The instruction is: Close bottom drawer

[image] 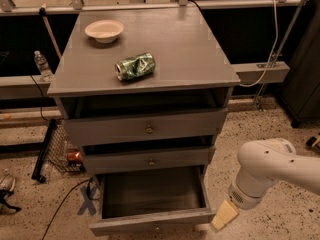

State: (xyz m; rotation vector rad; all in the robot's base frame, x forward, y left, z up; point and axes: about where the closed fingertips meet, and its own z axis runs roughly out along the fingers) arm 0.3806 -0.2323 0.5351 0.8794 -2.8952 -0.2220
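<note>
The bottom drawer [150, 194] is the lowest of three grey drawers in the cabinet. It stands pulled far out and its shallow box is empty. Its narrow front panel [150, 225] lies at the picture's lower edge. The middle drawer [149, 160] and the top drawer [149, 128] each stand slightly out. My gripper [224, 216] shows as a cream tip at the end of the white arm [265, 171]. It hangs low at the right end of the bottom drawer's front panel, next to its corner.
On the cabinet top [190, 54] lie a white bowl [104, 30] and a crushed green can [135, 66]. A wire basket [62, 151] and cables sit on the speckled floor to the left. A water bottle [42, 65] stands at the back left.
</note>
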